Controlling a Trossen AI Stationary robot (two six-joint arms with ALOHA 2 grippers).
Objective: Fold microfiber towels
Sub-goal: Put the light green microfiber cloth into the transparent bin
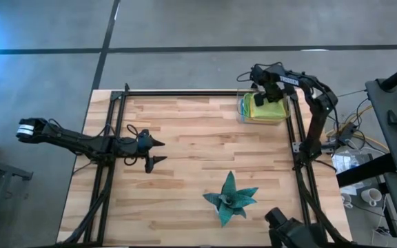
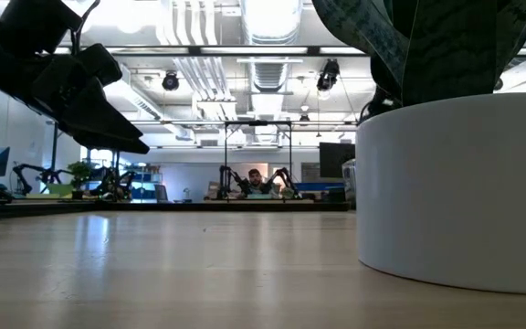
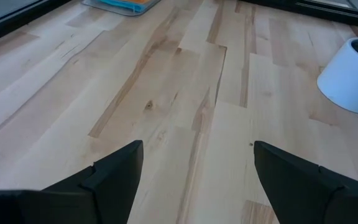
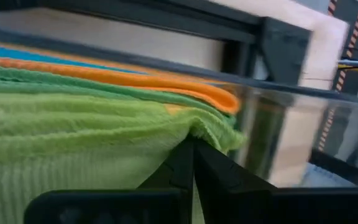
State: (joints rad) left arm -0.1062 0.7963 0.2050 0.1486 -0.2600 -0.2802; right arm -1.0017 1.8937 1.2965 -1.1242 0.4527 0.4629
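Note:
A stack of microfiber towels (image 1: 262, 109) lies in a clear container (image 1: 241, 110) at the table's far right. The top towel is lime green (image 4: 73, 143), with a sliver of yellow (image 4: 174, 109), an orange towel (image 4: 135, 79) and a light blue towel (image 4: 30, 55) under it. My right gripper (image 4: 193, 144) is down in the container, shut on the top lime green towel. My left gripper (image 1: 163, 151) is open and empty above the bare table at middle left. It also shows in the left wrist view (image 3: 197, 155) and the low view (image 2: 108, 123). My right gripper pinches the top lime green towel between its two shut fingers, at a puckered spot (image 4: 194, 132) near the edge beside the container's wall. The cloth bunches up at the fingertips. The rest of the towel lies on the stack. One layer or several, I cannot tell.
A dark teal spiky plant (image 1: 230, 198) in a white pot (image 3: 352, 81) stands at the near middle right of the table. It fills the right of the low view (image 2: 455, 183). A black frame (image 1: 185, 93) runs along the table's edges.

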